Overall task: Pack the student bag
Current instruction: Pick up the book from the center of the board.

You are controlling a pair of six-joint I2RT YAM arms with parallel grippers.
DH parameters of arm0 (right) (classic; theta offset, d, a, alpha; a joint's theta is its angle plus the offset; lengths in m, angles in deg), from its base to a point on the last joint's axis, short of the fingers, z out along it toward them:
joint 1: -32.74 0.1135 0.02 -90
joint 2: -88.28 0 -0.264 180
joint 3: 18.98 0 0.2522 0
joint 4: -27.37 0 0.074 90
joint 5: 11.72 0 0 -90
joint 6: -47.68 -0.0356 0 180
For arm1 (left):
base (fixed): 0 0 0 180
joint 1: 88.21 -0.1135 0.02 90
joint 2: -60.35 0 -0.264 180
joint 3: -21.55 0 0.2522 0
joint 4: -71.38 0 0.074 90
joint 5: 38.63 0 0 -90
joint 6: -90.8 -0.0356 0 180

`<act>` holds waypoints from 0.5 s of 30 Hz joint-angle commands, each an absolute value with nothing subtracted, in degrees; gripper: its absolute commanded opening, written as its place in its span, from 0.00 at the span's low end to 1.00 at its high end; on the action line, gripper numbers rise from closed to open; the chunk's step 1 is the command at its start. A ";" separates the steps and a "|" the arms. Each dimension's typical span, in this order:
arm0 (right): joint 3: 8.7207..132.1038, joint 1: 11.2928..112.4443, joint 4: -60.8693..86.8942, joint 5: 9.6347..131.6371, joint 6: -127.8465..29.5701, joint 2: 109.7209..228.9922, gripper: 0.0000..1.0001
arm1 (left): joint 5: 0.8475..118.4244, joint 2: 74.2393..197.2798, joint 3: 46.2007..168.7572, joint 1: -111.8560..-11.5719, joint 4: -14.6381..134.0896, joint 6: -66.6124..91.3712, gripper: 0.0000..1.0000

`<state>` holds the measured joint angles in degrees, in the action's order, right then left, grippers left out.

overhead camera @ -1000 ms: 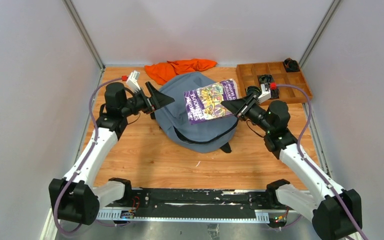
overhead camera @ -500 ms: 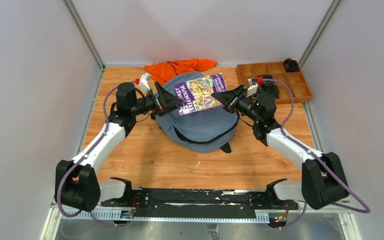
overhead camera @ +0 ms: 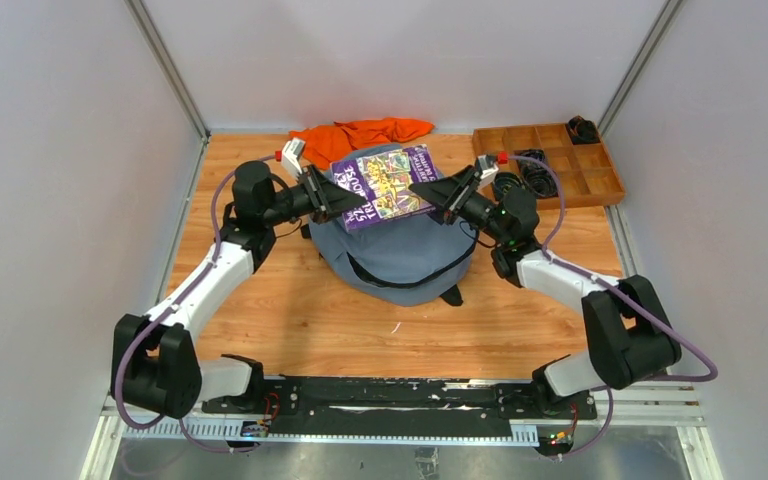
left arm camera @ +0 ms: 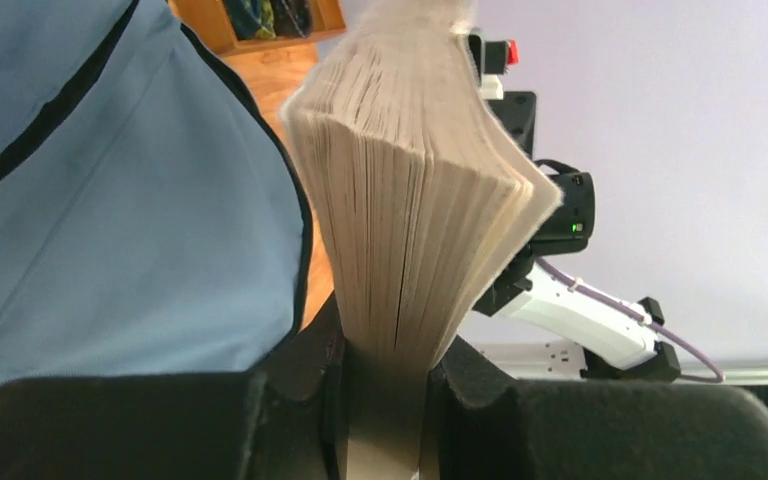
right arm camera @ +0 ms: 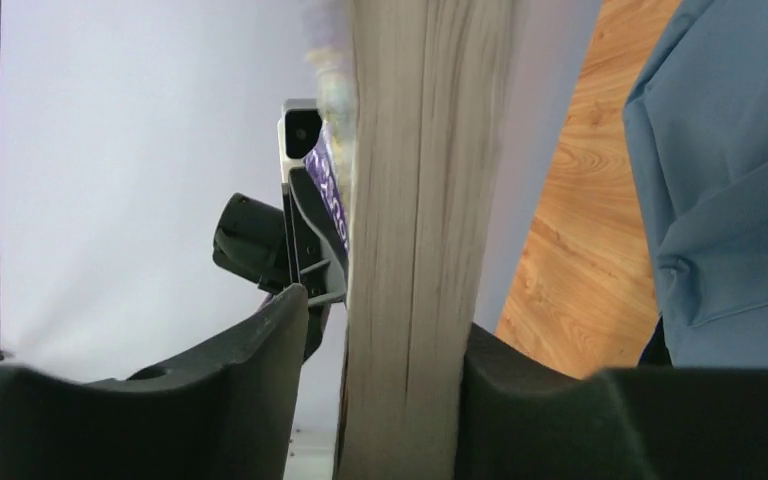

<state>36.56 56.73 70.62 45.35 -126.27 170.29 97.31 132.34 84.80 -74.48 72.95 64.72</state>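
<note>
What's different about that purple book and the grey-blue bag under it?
The book is small, flat and brightly printed; the bag is far bigger, soft and plain. The book hangs in the air, gripped at one edge by the left gripper, with the right gripper opening around the opposite edge; the bag lies slumped on the table. Both are mid-table, one above the other.

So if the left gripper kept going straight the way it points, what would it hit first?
The book: the left gripper is shut on its edge. Past the book, the line seems to lead to the right gripper, opening around the opposite edge; the student bag looks to lie below that line.
</note>
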 commanded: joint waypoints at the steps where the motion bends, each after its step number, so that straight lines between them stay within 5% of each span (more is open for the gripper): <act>1: 33.88 56.78 76.81 37.48 -125.19 167.52 0.74 | 96.72 132.47 86.30 -74.24 78.26 63.55 0.00; 3: 34.68 54.16 72.23 31.69 -121.91 166.97 0.92 | 101.94 132.98 87.44 -74.24 78.28 60.36 0.00; 5: 36.52 51.20 70.10 23.28 -119.20 167.78 0.97 | 107.14 134.42 88.44 -74.24 78.28 59.18 0.00; 9: 41.36 49.57 72.18 7.30 -120.08 172.17 0.99 | 113.41 137.20 89.90 -74.24 78.19 56.84 0.00; 15: 42.27 49.46 79.53 4.12 -123.41 173.97 0.98 | 118.33 138.87 91.56 -74.24 78.27 54.55 0.00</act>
<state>40.25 49.89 74.14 11.45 -122.92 173.83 111.71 139.64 88.74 -74.52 73.89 57.00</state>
